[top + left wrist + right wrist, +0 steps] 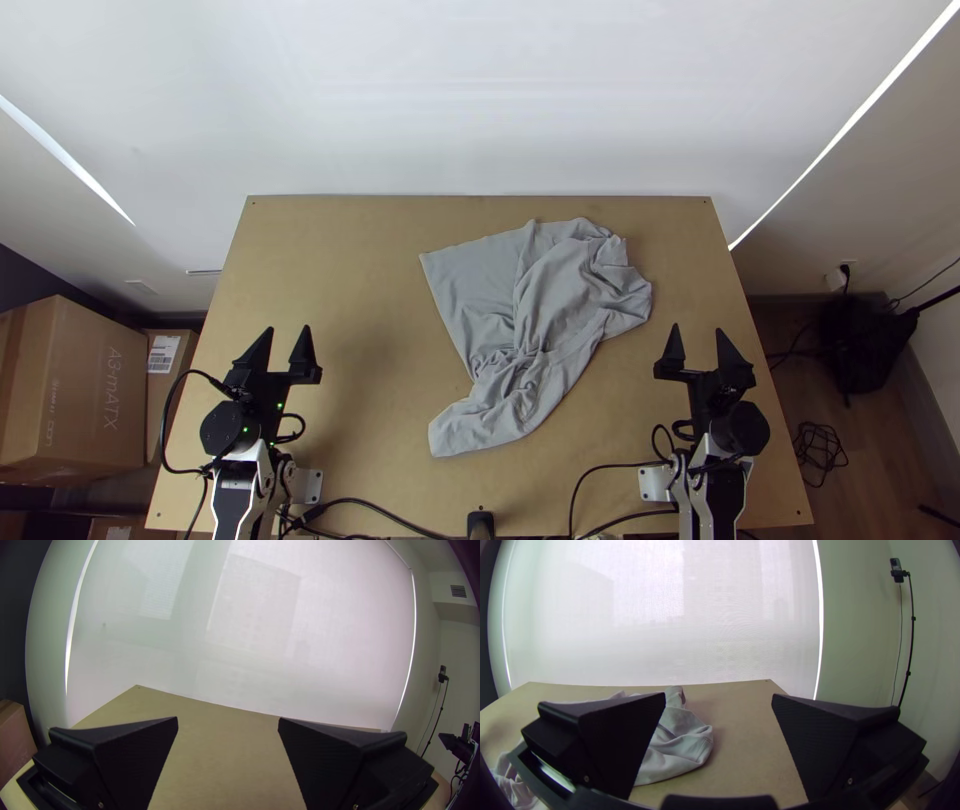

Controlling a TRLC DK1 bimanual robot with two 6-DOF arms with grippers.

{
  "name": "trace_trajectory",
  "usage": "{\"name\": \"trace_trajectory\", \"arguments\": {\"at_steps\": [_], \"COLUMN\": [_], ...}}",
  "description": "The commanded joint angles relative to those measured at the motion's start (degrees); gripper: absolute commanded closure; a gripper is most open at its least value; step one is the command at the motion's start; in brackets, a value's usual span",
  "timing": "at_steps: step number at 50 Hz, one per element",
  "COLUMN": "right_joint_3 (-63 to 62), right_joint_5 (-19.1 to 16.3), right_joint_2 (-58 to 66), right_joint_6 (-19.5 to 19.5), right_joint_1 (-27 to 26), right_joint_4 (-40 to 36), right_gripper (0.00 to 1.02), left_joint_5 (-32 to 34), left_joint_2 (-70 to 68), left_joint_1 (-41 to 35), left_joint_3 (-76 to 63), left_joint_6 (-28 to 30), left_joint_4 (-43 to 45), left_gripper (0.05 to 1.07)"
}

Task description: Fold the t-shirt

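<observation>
Grey t-shirt (560, 300) seen rumpled on the surface (340, 260), around and right of the middle; far-left part laid flatter. Left end effector (289, 330) and right end effector (698, 328) held nearer, fingers spread, nothing gripped.

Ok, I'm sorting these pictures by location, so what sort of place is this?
Likely a room used as a small robot workshop: two robot arms stand at a wooden table, cardboard boxes sit beside it, and what looks like a window blind hangs behind.
</observation>
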Motion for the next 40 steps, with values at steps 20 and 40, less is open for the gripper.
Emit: {"name": "trace_trajectory", "arguments": {"at_steps": [20, 40], "right_joint_3": [7.3, 35.5], "right_joint_5": [-2.2, -1.9], "right_joint_2": [0.3, 33.6], "right_joint_6": [-4.6, -4.6], "right_joint_1": [0.9, 9.6], "right_joint_4": [1.2, -14.0], "right_gripper": [0.04, 0.04], "left_joint_5": [0.0, 8.2], "left_joint_2": [25.6, 51.1], "left_joint_1": [1.3, 0.1], "left_joint_3": [18.2, 50.7], "left_joint_6": [3.3, -7.9], "left_joint_4": [-6.1, -23.7], "left_gripper": [0.10, 0.10]}}
